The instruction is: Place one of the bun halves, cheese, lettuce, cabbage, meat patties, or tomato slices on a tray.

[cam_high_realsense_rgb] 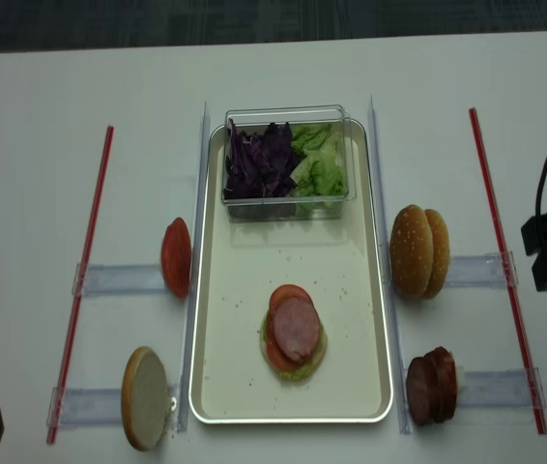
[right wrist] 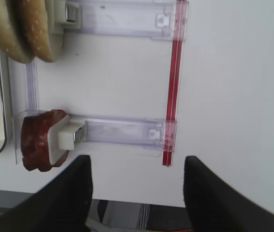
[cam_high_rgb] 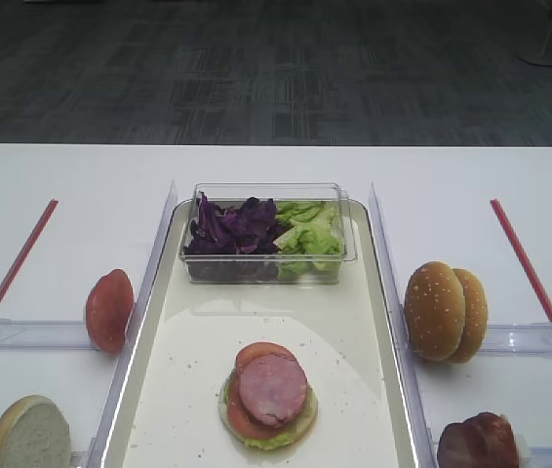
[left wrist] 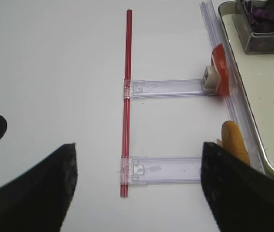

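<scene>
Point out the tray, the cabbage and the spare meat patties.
tray [cam_high_realsense_rgb: 218, 387]: overhead view, bare floor near the front-left corner.
cabbage [cam_high_realsense_rgb: 259, 159]: overhead view, middle of the purple leaves.
meat patties [cam_high_realsense_rgb: 432, 385]: overhead view, middle of the upright stack.

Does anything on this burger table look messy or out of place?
Mostly tidy. The stack on the tray is slightly askew: its meat patty sits off-centre over the tomato slice. Small crumbs or specks dot the tray around it.

Bright, even overhead light washes the white counter [cam_high_rgb: 61, 175] nearly shadowless; the tray [cam_high_realsense_rgb: 217, 387] rim glints, and both wrist views blur the dark pincer fingers [right wrist: 74, 193] close to the lens.
</scene>
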